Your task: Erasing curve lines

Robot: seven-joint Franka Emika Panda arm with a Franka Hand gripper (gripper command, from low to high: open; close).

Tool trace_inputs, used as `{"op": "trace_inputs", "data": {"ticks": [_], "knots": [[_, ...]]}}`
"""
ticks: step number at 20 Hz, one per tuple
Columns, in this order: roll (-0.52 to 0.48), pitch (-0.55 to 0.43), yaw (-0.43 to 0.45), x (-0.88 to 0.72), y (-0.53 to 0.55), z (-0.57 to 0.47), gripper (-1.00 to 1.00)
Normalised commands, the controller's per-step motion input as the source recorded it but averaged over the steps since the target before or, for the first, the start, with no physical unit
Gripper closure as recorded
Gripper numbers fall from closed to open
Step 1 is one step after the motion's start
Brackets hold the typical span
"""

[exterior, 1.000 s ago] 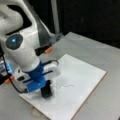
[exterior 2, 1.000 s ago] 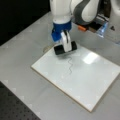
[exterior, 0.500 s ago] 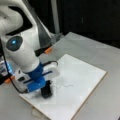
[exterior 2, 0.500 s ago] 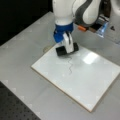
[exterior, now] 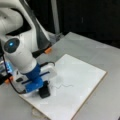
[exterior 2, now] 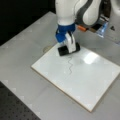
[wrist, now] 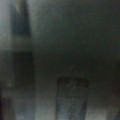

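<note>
A white rectangular board (exterior: 82, 75) (exterior 2: 87, 82) lies flat on the grey table in both front views. The curve lines (exterior: 63, 85) (exterior 2: 70, 65) are a thin dark wavy squiggle on the board. My gripper (exterior: 43, 87) (exterior 2: 68, 47) points down, shut on a black eraser block (exterior: 44, 92) (exterior 2: 65, 50). The eraser rests on the board near its corner, at one end of the squiggle, which runs away from it uncovered. The wrist view holds only dark close surfaces, and the lines do not show there.
The arm's white body and base (exterior: 17, 30) fill a front view's left, with orange-tipped clamps (exterior: 48, 50) (exterior 2: 81, 28) beside them. A bright glare spot (exterior 2: 90, 58) lies on the board. A dark perforated mat (exterior 2: 15, 107) borders the table at a front view's bottom left.
</note>
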Motion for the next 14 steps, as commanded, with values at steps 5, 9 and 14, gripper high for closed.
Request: {"op": "trace_inputs", "data": {"ticks": [5,9,14], "knots": [[0.006,-0.259,-0.122,-0.12,0.24,-0.37,1.00],[0.000,-0.224,-0.097,-0.09,0.26,-0.48,1.00],[0.005,-0.179,-0.081,-0.05,0.25,-0.52,1.00]]}}
